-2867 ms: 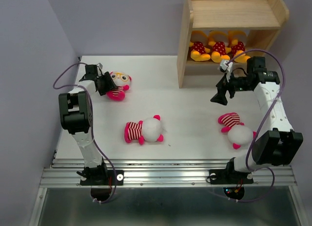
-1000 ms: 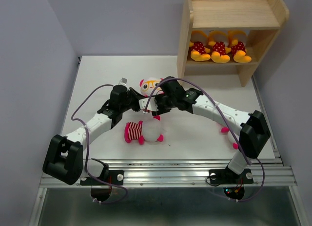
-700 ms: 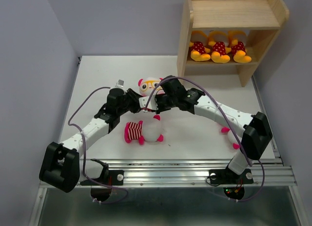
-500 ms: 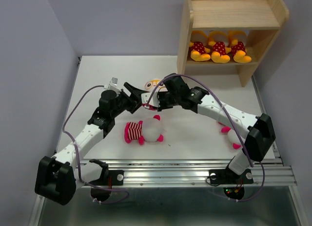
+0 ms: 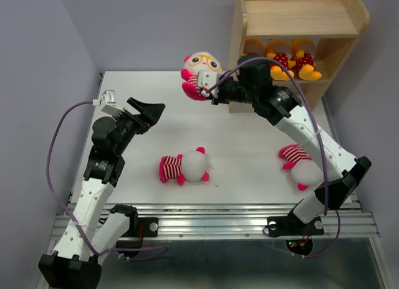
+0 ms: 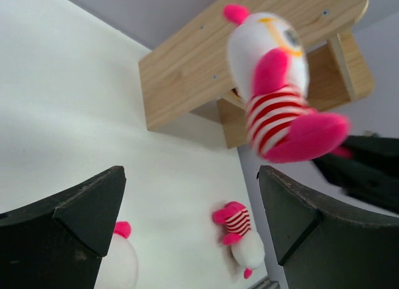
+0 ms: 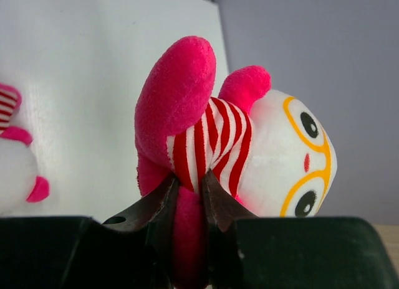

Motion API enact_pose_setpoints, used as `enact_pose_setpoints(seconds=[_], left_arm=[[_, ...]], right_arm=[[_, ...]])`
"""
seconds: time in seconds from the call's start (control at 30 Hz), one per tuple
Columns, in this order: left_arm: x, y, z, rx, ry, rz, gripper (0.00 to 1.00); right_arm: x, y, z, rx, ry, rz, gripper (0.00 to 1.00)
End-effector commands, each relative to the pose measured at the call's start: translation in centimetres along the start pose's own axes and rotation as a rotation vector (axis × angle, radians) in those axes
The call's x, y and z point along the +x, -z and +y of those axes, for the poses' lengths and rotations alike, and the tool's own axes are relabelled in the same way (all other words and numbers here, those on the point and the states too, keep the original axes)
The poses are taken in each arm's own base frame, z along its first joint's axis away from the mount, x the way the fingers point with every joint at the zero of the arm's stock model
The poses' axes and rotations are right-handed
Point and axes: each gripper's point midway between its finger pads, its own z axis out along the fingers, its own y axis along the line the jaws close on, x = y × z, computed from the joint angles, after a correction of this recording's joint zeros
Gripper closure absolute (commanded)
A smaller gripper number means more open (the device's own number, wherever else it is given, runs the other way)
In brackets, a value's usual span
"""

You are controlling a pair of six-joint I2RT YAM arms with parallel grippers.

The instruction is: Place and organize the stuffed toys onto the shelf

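Count, L to R: 3 striped dolls, 3 yellow-orange dolls, 1 shelf. The first striped doll (image 5: 182, 167) lies on the white surface (image 5: 249, 133) near centre, toward 6 o'clock, head pointing to 3 o'clock. The held doll (image 5: 201, 70) is up in the air at approx 12 o'clock, just beside the shelf's left side panel. The third striped doll (image 5: 301, 164) lies at 4 o'clock, head toward 5 o'clock. The yellow-orange dolls (image 5: 278, 57) sit in a row on the lower tier of the shelf (image 5: 299, 18) at 1 o'clock, the leftmost partly behind my R arm.

My L arm rises from its base at 7 o'clock, bent at the elbow, wrist over the 9 o'clock side. My L fingers (image 5: 151, 116) are spread wide w/ nothing between them, aimed toward 3 o'clock.

My R arm stretches long from its base at 5 o'clock toward 12, forearm crossing in front of the shelf. My R fingers (image 5: 211, 93) pinch the held doll low on its pink underside, below the stripes.
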Motion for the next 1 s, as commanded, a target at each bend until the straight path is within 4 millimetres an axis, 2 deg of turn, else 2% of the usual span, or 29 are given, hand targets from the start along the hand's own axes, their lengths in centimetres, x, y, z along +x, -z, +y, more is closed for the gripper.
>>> enact_pose_setpoints(seconds=[0.0, 0.07, 0.1, 0.13, 0.17, 0.2, 0.23, 0.27, 0.3, 0.43, 0.5, 0.53, 0.6, 0.63, 0.73, 0.8, 0.83, 0.87, 0.9, 0.93, 0.97], left_arm=[[-1.0, 0.9, 1.0, -0.062, -0.113, -0.021, 0.01], [-0.5, 1.0, 1.6, -0.071, -0.107, -0.011, 0.01], [-0.3, 1.0, 1.9, -0.076, -0.101, -0.007, 0.01], [-0.1, 1.0, 2.0, -0.077, -0.096, -0.004, 0.01], [0.2, 1.0, 2.3, -0.075, -0.090, 0.000, 0.01], [0.3, 1.0, 2.3, -0.071, -0.081, 0.000, 0.01], [0.7, 1.0, 2.7, -0.075, -0.077, 0.005, 0.01], [0.7, 1.0, 2.7, -0.068, -0.073, 0.003, 0.01], [0.9, 1.0, 3.0, -0.074, -0.067, 0.006, 0.01], [1.3, 0.8, 3.3, -0.068, -0.069, 0.017, 0.01], [1.5, 0.7, 3.3, -0.066, -0.068, 0.024, 0.01], [1.6, 0.6, 3.4, -0.066, -0.068, 0.031, 0.01], [1.8, 0.5, 3.6, -0.067, -0.072, 0.037, 0.01], [1.9, 0.4, 3.8, -0.071, -0.072, 0.041, 0.01], [2.2, 0.4, 4.0, -0.069, -0.068, 0.048, 0.01], [2.6, 0.5, 4.4, -0.070, -0.061, 0.056, 0.01], [2.6, 0.5, 4.4, -0.070, -0.060, 0.056, 0.01], [2.8, 0.5, 4.5, -0.073, -0.058, 0.057, 0.01], [2.9, 0.5, 4.6, -0.072, -0.056, 0.058, 0.01], [3.0, 0.6, 4.7, -0.073, -0.055, 0.062, 0.01], [3.0, 0.6, 4.8, -0.075, -0.053, 0.061, 0.01]], right_arm=[[-7.8, 4.8, -6.1, 0.170, 0.068, -0.188, 0.99], [-9.3, 6.5, -8.7, 0.240, 0.089, -0.215, 0.99], [-10.2, 7.3, -9.4, 0.263, 0.102, -0.234, 0.99], [-10.1, 7.6, -10.3, 0.285, 0.105, -0.231, 0.99], [-10.9, 9.0, -12.0, 0.337, 0.121, -0.242, 0.99], [-11.0, 9.5, -12.9, 0.360, 0.130, -0.245, 0.99], [-10.5, 9.4, -13.9, 0.379, 0.130, -0.238, 0.99], [-10.4, 9.9, -15.0, 0.406, 0.137, -0.239, 0.99], [-9.7, 11.0, -17.0, 0.452, 0.133, -0.240, 1.00], [-7.6, 13.2, -21.4, 0.538, 0.127, -0.248, 0.99], [-6.7, 13.5, -22.6, 0.550, 0.147, -0.260, 0.99], [-5.9, 14.5, -23.9, 0.585, 0.168, -0.254, 0.99], [-4.3, 14.1, -25.0, 0.586, 0.170, -0.262, 0.99], [-3.4, 15.0, -26.1, 0.616, 0.186, -0.262, 0.99], [-1.4, 15.0, -27.6, 0.607, 0.159, -0.291, 0.99], [-0.1, 16.1, -28.7, 0.599, 0.146, -0.331, 0.99], [0.3, 15.5, -28.3, 0.567, 0.145, -0.339, 0.99], [0.8, 16.2, -28.7, 0.571, 0.155, -0.354, 0.99], [1.4, 15.5, -27.8, 0.501, 0.154, -0.377, 0.99], [0.7, 15.5, -27.7, 0.493, 0.168, -0.414, 0.99], [1.2, 15.7, -27.8, 0.493, 0.175, -0.412, 0.99]])
